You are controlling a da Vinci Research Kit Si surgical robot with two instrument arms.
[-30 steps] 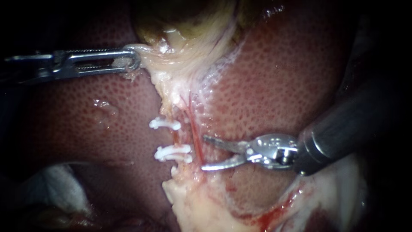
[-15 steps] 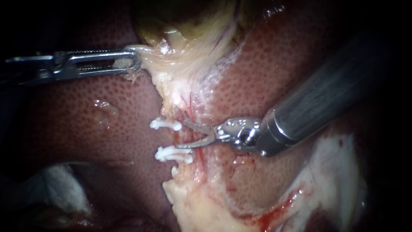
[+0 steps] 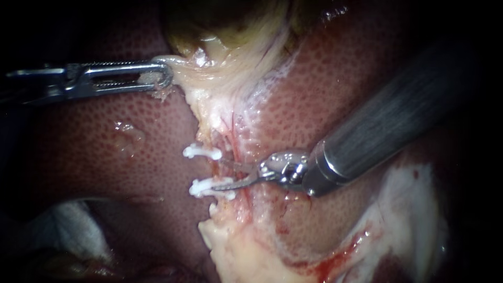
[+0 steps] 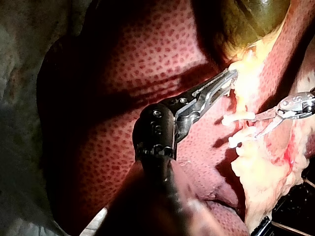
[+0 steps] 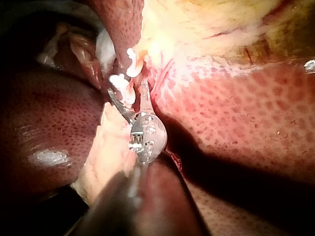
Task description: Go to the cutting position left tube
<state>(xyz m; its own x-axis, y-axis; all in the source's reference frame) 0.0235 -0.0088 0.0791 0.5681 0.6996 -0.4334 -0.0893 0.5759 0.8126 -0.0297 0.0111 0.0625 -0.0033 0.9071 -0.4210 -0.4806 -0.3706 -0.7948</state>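
Observation:
Two white clips (image 3: 201,152) (image 3: 209,187) sit on the pale left tube (image 3: 219,169), with a thin red strand (image 3: 237,154) just to its right. My right instrument (image 3: 230,174) comes in from the upper right. Its thin blades are open, and their tips reach the stretch of tube between the clips. The right wrist view shows the same blades (image 5: 128,93) spread beside the clips (image 5: 119,79). My left instrument (image 3: 166,73) is shut on pale gallbladder tissue (image 3: 209,68) at the upper left and holds it taut. It shows likewise in the left wrist view (image 4: 229,78).
Dark red liver (image 3: 105,157) lies on both sides of the tube. Pale fatty tissue (image 3: 236,251) hangs below the lower clip, with bloody streaks at the lower right. White gauze (image 3: 68,225) sits at the lower left.
My right instrument has moved left, from beside the red strand to between the two clips, and its blades now stand closer together. The left instrument has not moved.

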